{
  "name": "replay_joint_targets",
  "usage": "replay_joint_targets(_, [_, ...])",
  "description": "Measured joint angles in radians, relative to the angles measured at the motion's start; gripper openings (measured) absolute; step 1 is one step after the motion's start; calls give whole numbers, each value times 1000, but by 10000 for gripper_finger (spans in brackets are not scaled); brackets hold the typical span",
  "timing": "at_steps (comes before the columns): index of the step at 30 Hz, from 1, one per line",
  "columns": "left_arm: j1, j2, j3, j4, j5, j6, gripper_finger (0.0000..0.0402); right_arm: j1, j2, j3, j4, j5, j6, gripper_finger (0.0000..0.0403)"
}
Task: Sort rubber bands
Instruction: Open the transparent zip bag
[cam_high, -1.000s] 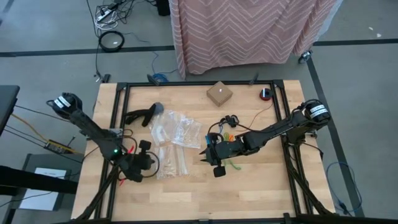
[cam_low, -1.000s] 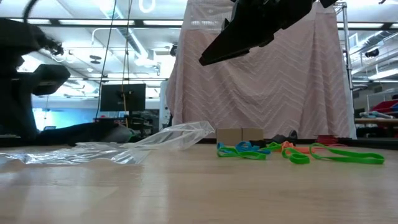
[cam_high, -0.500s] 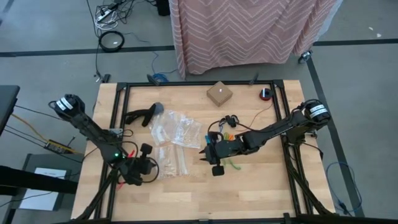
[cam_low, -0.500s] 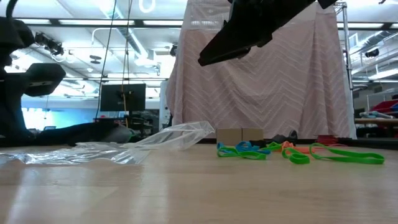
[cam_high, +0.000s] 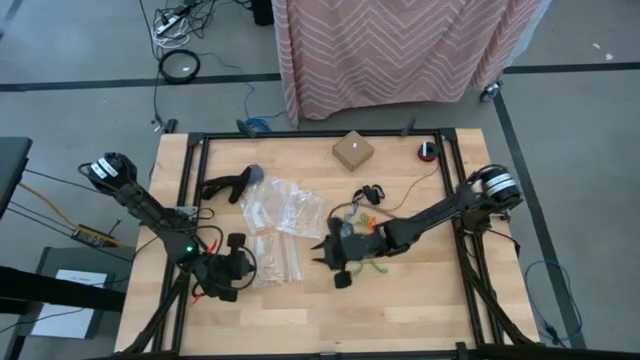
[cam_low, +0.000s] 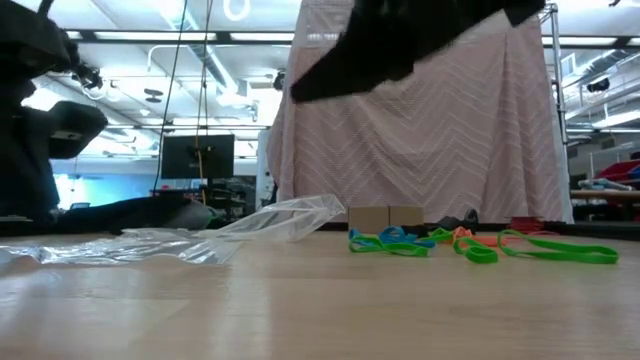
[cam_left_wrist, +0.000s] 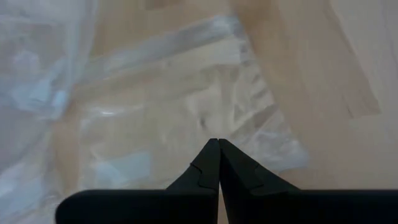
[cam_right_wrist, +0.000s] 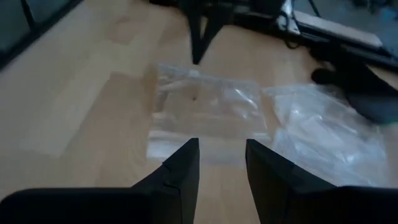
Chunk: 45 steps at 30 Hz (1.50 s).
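Green, blue and orange rubber bands lie in a loose heap on the wood; in the high view they show beside the right arm. Several clear zip bags lie left of them. One flat bag lies just ahead of my right gripper, which is open with nothing between its fingers and hangs above the table. My left gripper is shut with nothing in it, slanting down over the near bag. My left gripper points its shut fingertips at the clear bag's near part; whether they touch the plastic I cannot tell.
A small cardboard box and a red roll stand near the far edge, and a black handle-shaped tool lies at the far left. Black frame rails run along the table's sides. Bare wood lies toward the near edge.
My right gripper has gone toward the table's left, toward the flat bag. My left gripper has rolled a little about its own pointing line while staying over the near bag. The bags and bands lie as before.
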Motion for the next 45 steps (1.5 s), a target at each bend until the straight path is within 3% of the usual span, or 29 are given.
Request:
replay_joint_targets(4, [11,-1,19,-90,-72,-108,14,12,124,139,-46,63,-35,143])
replay_joint_targets(10, [13,-1,27,-149,-89,-229,14,17,311,403,-179,91,-98,167])
replay_joint_targets(20, [13,-1,27,-180,-144,-272,14,40,558,758,-217,100,-127,176])
replay_joint_targets(28, [13,-33,27,-267,-267,-347,14,61,716,958,-261,117,-80,178])
replay_joint_targets(35, [11,-170,28,-327,-324,-363,14,84,804,1053,-257,135,3,177])
replay_joint_targets(41, [11,-289,28,-342,-344,-361,14,102,804,1047,-274,263,3,176])
replay_joint_targets(45, [11,-314,28,-339,-345,-339,14,97,803,1055,-304,228,12,176])
